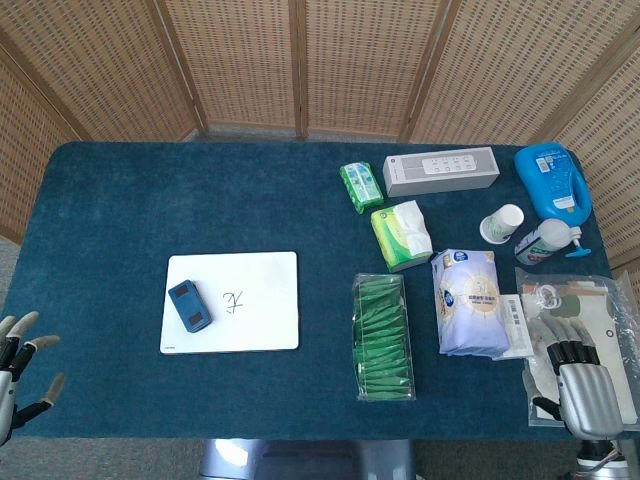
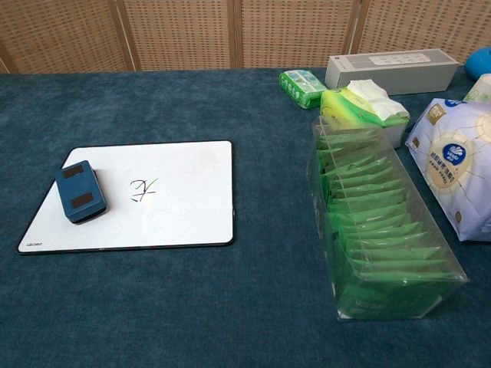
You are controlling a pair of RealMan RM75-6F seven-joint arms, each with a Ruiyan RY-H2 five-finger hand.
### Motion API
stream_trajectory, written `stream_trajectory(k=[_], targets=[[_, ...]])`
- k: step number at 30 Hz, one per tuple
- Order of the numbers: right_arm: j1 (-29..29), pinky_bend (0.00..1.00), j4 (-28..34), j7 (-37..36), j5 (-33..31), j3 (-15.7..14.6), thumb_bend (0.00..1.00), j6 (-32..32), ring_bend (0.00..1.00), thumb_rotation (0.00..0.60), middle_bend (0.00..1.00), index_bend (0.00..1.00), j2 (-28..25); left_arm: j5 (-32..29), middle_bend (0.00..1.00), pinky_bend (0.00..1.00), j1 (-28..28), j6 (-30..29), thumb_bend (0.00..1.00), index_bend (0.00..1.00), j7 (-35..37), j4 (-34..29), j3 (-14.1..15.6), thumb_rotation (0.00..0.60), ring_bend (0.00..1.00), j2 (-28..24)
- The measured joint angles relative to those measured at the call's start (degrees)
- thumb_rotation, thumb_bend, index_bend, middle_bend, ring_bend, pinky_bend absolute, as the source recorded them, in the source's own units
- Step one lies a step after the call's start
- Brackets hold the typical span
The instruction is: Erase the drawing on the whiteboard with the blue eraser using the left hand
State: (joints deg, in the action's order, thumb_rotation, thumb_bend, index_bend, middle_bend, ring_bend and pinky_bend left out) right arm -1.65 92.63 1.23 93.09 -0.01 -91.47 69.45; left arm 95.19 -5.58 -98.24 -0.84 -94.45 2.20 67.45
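Observation:
A white whiteboard (image 1: 255, 305) (image 2: 192, 192) lies flat on the blue table, left of centre. A small black and green drawing (image 1: 234, 300) (image 2: 143, 188) sits near its middle. The blue eraser (image 1: 189, 305) (image 2: 80, 192) rests on the board's left part, just left of the drawing. My left hand (image 1: 20, 365) hovers at the table's front left corner, well left of the board, fingers spread and holding nothing. My right hand (image 1: 585, 385) hovers at the front right edge over a clear packet, fingers apart and empty. Neither hand shows in the chest view.
A clear box of green sachets (image 1: 382, 335) (image 2: 376, 230) stands right of the board. Further right lie a white tissue pack (image 1: 470, 300), green tissue packs (image 1: 400, 233) (image 1: 360, 186), a grey box (image 1: 441, 170), a paper cup (image 1: 502, 223), a blue bottle (image 1: 552, 180) and a clear packet (image 1: 590, 320).

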Motion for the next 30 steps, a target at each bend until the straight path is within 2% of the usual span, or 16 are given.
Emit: stream_trajectory(k=[23,30], targets=[[-0.14,0.06,0.14,0.52,-0.31,0.12,0.39,0.02,0.00,0.600,0.11,0.11,0.20,-0.21,0.16,0.00,0.80,1.98,0.39,0.31,0.85,-0.17,-0.11,0.600,0.05,-0.74],[0.04,0.06,0.26,1.10,-0.82,0.32,0.39,0.50,0.00,0.600,0.11,0.11,0.32,-0.04,0.17,0.00,3.05,5.24,0.39,0.32,2.41,0.15,-0.42,0.600,0.06,-2.06]])
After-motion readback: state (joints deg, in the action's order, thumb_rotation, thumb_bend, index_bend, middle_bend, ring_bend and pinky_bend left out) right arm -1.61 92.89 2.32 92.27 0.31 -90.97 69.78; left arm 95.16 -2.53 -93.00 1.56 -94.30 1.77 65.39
